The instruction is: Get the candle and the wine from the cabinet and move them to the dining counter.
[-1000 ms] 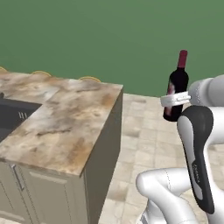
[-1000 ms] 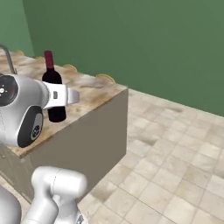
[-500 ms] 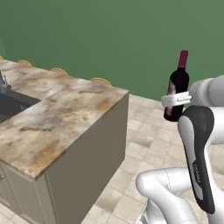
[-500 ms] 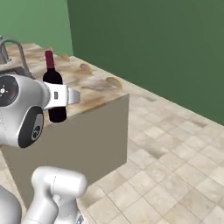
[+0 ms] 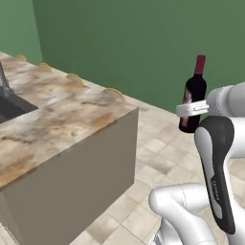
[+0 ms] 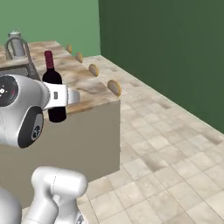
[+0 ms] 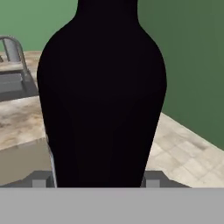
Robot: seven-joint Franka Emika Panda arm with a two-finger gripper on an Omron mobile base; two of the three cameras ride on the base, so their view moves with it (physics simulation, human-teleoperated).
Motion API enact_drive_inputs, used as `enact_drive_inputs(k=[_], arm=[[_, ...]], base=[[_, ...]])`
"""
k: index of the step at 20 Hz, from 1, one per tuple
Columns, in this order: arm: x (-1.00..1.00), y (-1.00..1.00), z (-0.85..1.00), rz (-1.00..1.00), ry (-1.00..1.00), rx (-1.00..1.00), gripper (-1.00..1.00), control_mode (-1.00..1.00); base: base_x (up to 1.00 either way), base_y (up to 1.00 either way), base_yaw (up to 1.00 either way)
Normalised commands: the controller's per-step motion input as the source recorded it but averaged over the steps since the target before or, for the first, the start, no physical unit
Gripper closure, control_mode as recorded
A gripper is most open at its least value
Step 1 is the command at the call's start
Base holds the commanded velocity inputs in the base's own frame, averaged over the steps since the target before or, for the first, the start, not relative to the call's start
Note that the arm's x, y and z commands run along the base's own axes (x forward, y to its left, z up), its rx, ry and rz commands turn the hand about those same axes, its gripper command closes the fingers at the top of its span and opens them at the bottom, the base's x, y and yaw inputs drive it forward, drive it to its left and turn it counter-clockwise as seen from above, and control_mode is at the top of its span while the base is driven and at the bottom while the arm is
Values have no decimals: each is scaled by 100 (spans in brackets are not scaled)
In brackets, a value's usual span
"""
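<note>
The wine (image 5: 195, 91), a dark bottle with a red foil neck, hangs upright in the air over the tiled floor. My gripper (image 5: 191, 108) is shut on its body. In the right base view the wine (image 6: 52, 79) stands in front of the dining counter's end, with the gripper (image 6: 59, 97) clamped round it. The hand view has the black bottle (image 7: 103, 96) close up between the jaws. The dining counter (image 5: 62, 119) with its marbled top lies to the left of the bottle and lower. The candle and the cabinet are out of view.
A dark sink (image 5: 9, 109) and a curved steel tap (image 6: 15, 43) sit in the counter top. Round stool seats (image 6: 114, 87) line the counter's far side. A green wall (image 5: 143, 43) stands behind, with tiled floor (image 6: 175, 153) open to the right.
The whole picture has shifted, so the base has moved; the counter's corner now sits lower in both base views. The bottle stays held in the same pose.
</note>
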Motion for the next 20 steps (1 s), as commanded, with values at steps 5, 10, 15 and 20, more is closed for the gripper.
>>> enact_drive_inputs(k=[5, 10, 15, 20], arm=[[0, 0, 0, 0, 0, 0, 100, 100], [0, 0, 0, 0, 0, 0, 100, 100], [0, 0, 0, 0, 0, 0, 100, 100], [0, 0, 0, 0, 0, 0, 100, 100]], base=[[28, -100, 38], [27, -100, 42], [26, -100, 46], [26, -100, 46]])
